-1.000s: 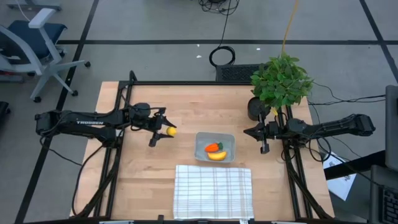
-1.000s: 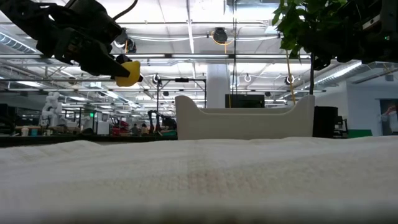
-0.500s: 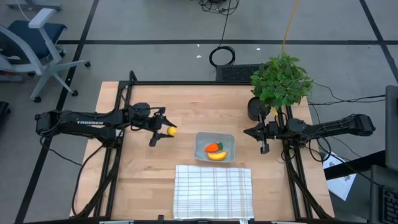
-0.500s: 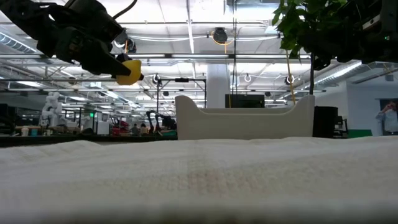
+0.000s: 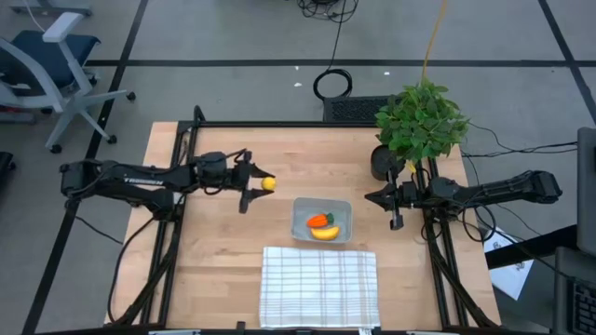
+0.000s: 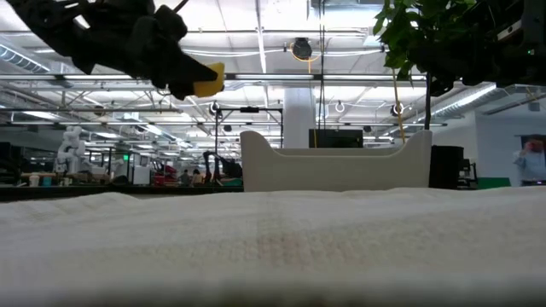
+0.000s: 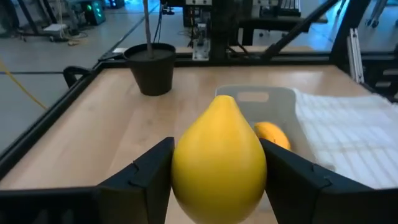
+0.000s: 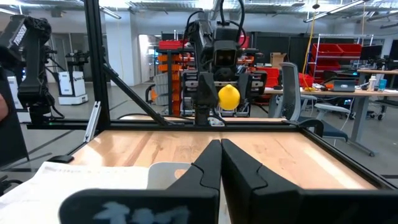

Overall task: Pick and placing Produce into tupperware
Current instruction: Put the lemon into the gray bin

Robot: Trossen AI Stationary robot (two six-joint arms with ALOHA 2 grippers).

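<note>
A small rounded yellow fruit (image 5: 268,183) hangs above the bare table, left of the tupperware, with my left gripper (image 5: 257,184) shut on it. In the low view the fruit (image 6: 208,79) is well above the tupperware (image 6: 335,167). The shallow grey tupperware (image 5: 322,208) stands mid-table and holds the orange carrot (image 5: 319,220) and the yellow banana (image 5: 325,233). My right gripper (image 5: 371,197) waits shut to the right of the tupperware, with nothing in it. My left gripper pinches the yellow fruit's wide middle (image 7: 219,168) between its two fingers (image 7: 146,180), one on each side. The fingers come about level from the table's left. The fruit is lifted clear of the table, its narrow tip (image 7: 224,99) pointing up.
A white checked cloth (image 5: 319,286) lies at the near edge, in front of the tupperware. A leafy potted plant (image 5: 419,121) stands at the far right, its dark pot (image 7: 151,67) beyond the tupperware. Bare wood (image 5: 214,251) lies to the near left.
My left gripper has carried the yellow fruit toward the table's right and far side, closer to the tupperware, and a little higher. It has rolled somewhat about its own axis. The fruit stays held and clear of the table.
</note>
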